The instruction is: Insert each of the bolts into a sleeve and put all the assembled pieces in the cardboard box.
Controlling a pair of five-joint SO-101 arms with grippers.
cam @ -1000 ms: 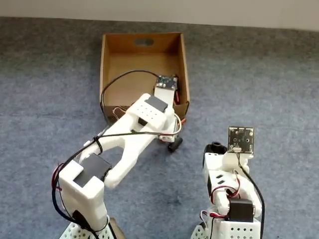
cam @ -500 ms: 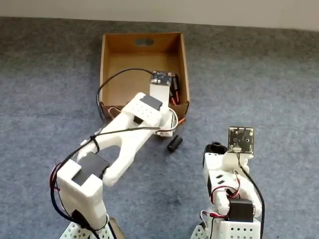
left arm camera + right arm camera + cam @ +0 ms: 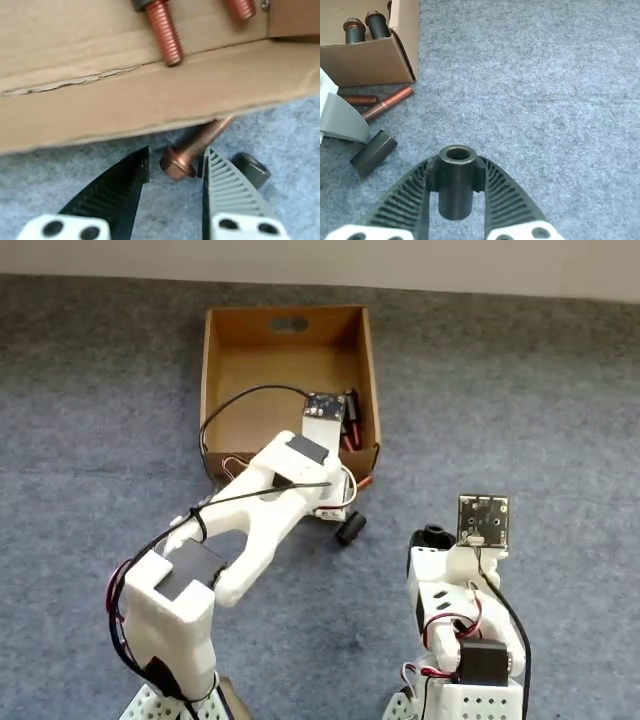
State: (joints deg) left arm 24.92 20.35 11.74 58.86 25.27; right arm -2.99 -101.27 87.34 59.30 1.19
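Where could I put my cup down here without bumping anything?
Bare carpet lies right of the cardboard box, beyond the right gripper and its held sleeve, and left of the box beside the left arm. The box's left half is bare too. It's crowded at the box's near right corner: left gripper, two bolts, loose sleeve.

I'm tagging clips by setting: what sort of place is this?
Probably a robotics test bench: white plastic robot arms, grey carpet-covered tabletop, and a brown cardboard box for copper-coloured bolts.
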